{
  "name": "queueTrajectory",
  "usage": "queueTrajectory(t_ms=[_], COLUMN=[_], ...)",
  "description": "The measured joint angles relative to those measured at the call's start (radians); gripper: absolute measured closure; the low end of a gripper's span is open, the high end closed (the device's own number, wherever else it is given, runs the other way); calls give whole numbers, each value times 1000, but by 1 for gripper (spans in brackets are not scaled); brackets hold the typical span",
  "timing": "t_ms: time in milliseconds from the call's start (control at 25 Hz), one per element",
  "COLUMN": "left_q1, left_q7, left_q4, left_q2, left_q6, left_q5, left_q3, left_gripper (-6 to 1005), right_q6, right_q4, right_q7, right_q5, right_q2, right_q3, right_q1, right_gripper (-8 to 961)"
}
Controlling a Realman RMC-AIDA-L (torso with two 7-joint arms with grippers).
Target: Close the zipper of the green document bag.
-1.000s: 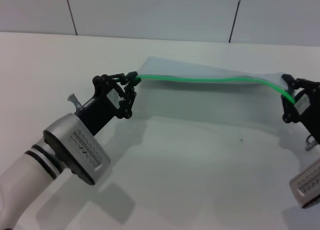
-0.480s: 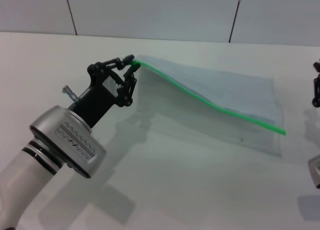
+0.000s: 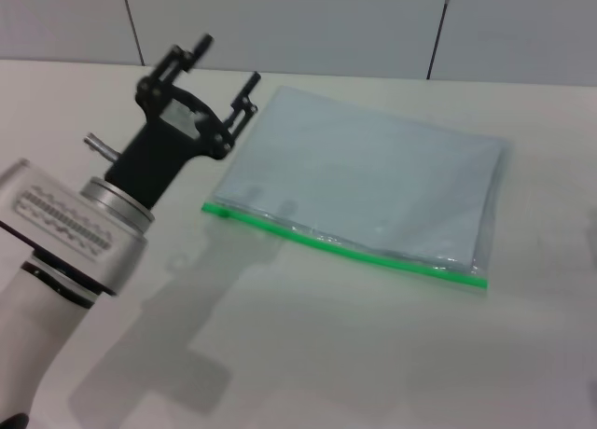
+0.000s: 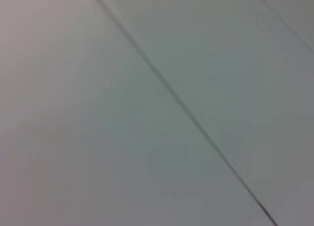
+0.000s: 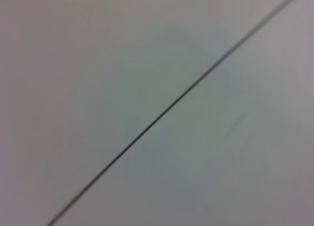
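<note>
The green document bag (image 3: 373, 182) lies flat on the white table, a pale bluish-grey translucent pouch. Its bright green zipper (image 3: 345, 247) runs along the near long edge, from a small green end near the left corner to the right corner. My left gripper (image 3: 227, 63) is raised above and left of the bag's far-left corner, open, with nothing between its fingers. The right gripper is out of the head view. Both wrist views show only plain wall panels with a seam.
The white table (image 3: 308, 354) stretches in front of the bag and to its right. A panelled grey wall (image 3: 298, 19) rises behind the table's far edge.
The left gripper let go of the bag's green corner, opened and rose. The bag dropped flat onto the table. The right gripper left the view.
</note>
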Motion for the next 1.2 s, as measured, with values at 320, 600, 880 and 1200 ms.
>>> queueTrajectory(t_ms=[320, 600, 880, 1200], left_q1=[35, 55, 59, 53], left_q7=[-265, -601, -640, -635], left_q4=[12, 97, 101, 95], left_q2=[3, 4, 4, 4], left_q6=[64, 97, 97, 86], left_q5=[-22, -81, -104, -104], left_q3=[-124, -132, -133, -131], left_gripper=[259, 160, 140, 140], right_q6=[-134, -158, -154, -153], right_q4=[0, 4, 4, -2], right_q7=[393, 611, 612, 611], right_q5=[-7, -24, -60, -78], right_q2=[-2, -6, -4, -3], right_q3=[-5, -26, -35, -36], right_q1=[-16, -9, -1, 4], right_gripper=[297, 101, 56, 67])
